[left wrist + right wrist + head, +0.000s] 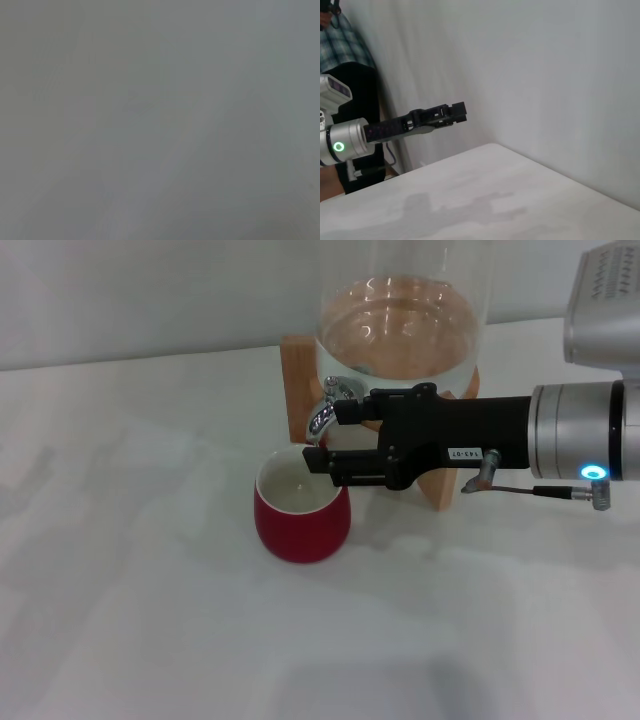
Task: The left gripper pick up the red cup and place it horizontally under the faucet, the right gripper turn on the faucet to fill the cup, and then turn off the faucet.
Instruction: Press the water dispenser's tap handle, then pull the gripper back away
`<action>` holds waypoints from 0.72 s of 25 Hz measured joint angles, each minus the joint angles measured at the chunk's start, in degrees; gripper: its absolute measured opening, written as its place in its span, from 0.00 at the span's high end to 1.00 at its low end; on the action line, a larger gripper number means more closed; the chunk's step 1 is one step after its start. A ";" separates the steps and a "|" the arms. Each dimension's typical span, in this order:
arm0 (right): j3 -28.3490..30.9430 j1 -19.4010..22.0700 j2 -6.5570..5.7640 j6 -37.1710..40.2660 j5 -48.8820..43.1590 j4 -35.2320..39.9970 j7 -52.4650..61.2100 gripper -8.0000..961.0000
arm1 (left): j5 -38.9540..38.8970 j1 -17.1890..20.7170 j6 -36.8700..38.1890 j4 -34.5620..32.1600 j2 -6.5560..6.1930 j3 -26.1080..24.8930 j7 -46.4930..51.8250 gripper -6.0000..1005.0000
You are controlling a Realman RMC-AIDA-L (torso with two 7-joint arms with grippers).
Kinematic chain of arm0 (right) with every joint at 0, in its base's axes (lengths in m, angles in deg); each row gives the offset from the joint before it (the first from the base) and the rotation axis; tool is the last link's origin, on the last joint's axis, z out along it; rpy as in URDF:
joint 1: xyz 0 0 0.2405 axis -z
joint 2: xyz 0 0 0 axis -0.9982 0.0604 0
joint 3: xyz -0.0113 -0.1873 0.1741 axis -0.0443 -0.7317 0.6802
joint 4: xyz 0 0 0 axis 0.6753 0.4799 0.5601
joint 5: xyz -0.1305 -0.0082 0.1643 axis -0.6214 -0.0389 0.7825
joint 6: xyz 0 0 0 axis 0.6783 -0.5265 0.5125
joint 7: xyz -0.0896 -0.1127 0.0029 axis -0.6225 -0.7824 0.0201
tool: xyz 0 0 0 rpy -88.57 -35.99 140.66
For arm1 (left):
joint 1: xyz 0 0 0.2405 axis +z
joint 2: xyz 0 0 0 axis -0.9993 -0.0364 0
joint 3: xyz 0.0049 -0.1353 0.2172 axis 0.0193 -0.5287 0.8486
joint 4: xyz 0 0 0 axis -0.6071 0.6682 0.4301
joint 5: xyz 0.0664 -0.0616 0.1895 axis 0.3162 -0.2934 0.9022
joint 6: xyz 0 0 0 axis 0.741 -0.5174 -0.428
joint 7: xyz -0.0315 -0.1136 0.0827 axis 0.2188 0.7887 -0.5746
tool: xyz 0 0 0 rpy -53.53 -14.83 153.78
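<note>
While the right gripper [322,436] brackets the faucet [325,415] with parted fingers, the red cup [301,507] stands below.

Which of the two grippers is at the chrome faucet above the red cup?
The right gripper, black with a white label on a silver arm, reaches the small chrome faucet above the glossy red ceramic cup. The left gripper hangs far off.

Faucet [322,418] spout behind right claw [322,436].
</note>
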 joint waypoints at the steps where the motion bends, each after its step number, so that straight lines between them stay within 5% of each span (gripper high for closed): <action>1: -0.01 -0.05 0.03 0.19 -0.10 0.13 0.00 0.25 | 0.00 0.00 -0.02 0.00 0.00 0.00 0.08 0.12; 18: 0.93 0.39 -0.02 1.20 -1.34 0.24 0.33 0.25 | 0.00 0.00 -0.05 0.00 0.01 0.28 0.27 0.12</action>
